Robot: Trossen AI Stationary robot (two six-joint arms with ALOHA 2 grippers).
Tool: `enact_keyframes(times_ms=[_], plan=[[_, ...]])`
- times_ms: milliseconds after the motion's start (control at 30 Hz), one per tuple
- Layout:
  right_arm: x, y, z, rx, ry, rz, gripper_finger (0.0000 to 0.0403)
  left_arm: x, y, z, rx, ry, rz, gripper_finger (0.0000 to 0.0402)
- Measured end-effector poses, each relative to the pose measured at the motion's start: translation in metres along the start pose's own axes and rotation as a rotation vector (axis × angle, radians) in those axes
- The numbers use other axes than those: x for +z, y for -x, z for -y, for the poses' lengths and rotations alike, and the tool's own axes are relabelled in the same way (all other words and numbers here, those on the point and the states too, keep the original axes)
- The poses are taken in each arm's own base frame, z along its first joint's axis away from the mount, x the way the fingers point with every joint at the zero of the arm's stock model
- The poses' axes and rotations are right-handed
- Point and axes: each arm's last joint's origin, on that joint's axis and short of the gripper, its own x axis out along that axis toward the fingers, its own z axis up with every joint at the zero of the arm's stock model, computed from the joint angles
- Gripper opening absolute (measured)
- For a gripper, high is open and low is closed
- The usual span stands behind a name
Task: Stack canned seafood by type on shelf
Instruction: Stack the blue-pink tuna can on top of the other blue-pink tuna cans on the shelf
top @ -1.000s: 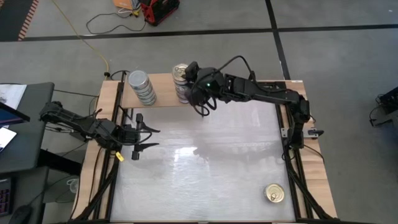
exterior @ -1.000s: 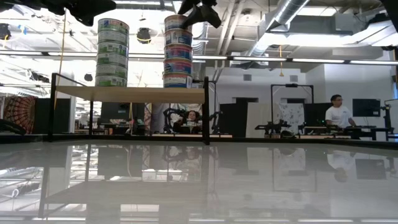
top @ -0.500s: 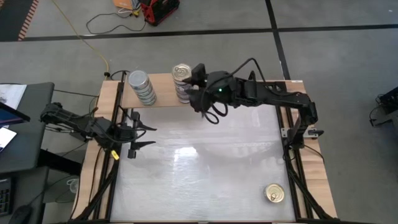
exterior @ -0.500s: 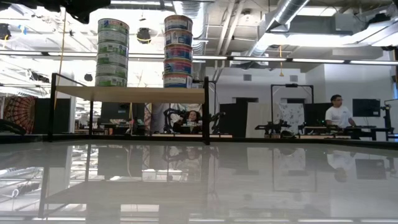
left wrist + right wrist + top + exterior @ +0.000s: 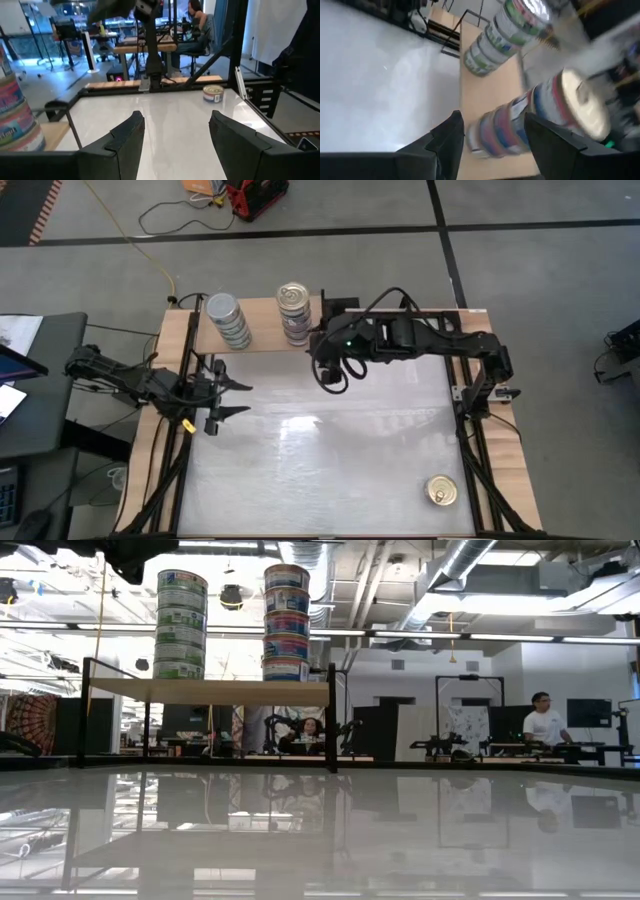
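Note:
Two stacks of several tins stand on the light wood shelf (image 5: 262,332) at the table's far edge. One has a silver lid on top (image 5: 228,319) (image 5: 181,624), the other a gold lid (image 5: 293,309) (image 5: 286,622). A single gold-lidded tin (image 5: 441,491) (image 5: 213,93) sits on the table near the near right corner. My right gripper (image 5: 320,338) (image 5: 495,132) is open and hovers just beside the gold-lidded stack (image 5: 540,120), toward the near right. My left gripper (image 5: 228,398) (image 5: 175,135) is open above the table's left edge, holding nothing.
The shelf stands raised on thin dark legs, with a thin dark open frame (image 5: 331,715) at its right end. Dark frame rails run along the table's left and right edges. The white tabletop (image 5: 330,450) is glossy. People sit at desks in the room behind.
My right gripper has drawn back from the top of the gold-lidded stack, moving toward the table's near edge and right, and has left the low view. The stack stands as before. My left gripper has stayed about where it was.

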Motion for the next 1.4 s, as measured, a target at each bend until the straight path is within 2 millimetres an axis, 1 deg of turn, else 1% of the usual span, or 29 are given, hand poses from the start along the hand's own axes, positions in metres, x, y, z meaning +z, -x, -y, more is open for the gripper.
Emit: enact_keyframes(times_ms=[100, 200, 267, 333, 400, 500, 667, 800, 867, 967, 1100, 1233, 1400], plan=[[-0.011, -0.002, -0.010, 0.061, -0.112, -0.096, 0.0244, 0.003, 0.000, 0.000, 0.001, -0.017, 0.029, 0.0215], [-0.031, -0.007, -0.025, 0.152, -0.184, -0.263, 0.0244, 0.004, 0.000, 0.001, -0.034, -0.017, 0.039, 0.0215], [-0.043, -0.013, -0.035, 0.208, -0.247, -0.342, 0.0244, 0.003, 0.000, 0.002, -0.060, -0.011, 0.038, 0.0215], [-0.053, -0.020, -0.051, 0.250, -0.288, -0.393, 0.0244, 0.003, 0.000, 0.002, -0.084, -0.006, 0.034, 0.0215], [-0.064, -0.027, -0.071, 0.270, -0.290, -0.450, 0.0244, 0.002, -0.002, 0.004, -0.103, -0.005, 0.024, 0.0215], [-0.078, -0.030, -0.102, 0.307, -0.272, -0.522, 0.0244, 0.000, -0.004, 0.005, -0.105, 0.004, 0.006, 0.0215], [-0.098, -0.018, -0.145, 0.341, -0.266, -0.571, 0.0244, -0.007, -0.008, 0.008, -0.133, 0.013, -0.024, 0.0215], [-0.116, -0.006, -0.171, 0.366, -0.302, -0.483, 0.0244, -0.015, -0.008, 0.010, -0.145, 0.004, -0.038, 0.0215], [-0.128, 0.001, -0.176, 0.371, -0.352, -0.458, 0.0244, -0.017, -0.008, 0.011, -0.153, -0.002, -0.016, 0.0215], [-0.144, 0.014, -0.175, 0.357, -0.462, -0.422, 0.0244, -0.021, -0.006, 0.011, -0.159, -0.010, 0.014, 0.0215], [-0.160, 0.029, -0.177, 0.358, -0.588, -0.367, 0.0244, -0.023, -0.002, 0.010, -0.159, -0.009, 0.024, 0.0215], [-0.173, 0.044, -0.181, 0.374, -0.645, -0.357, 0.0244, -0.023, 0.001, 0.009, -0.155, -0.016, 0.023, 0.0215], [-0.190, 0.052, -0.190, 0.378, -0.701, -0.369, 0.0244, -0.027, 0.001, 0.009, -0.158, -0.046, -0.013, 0.0215]])
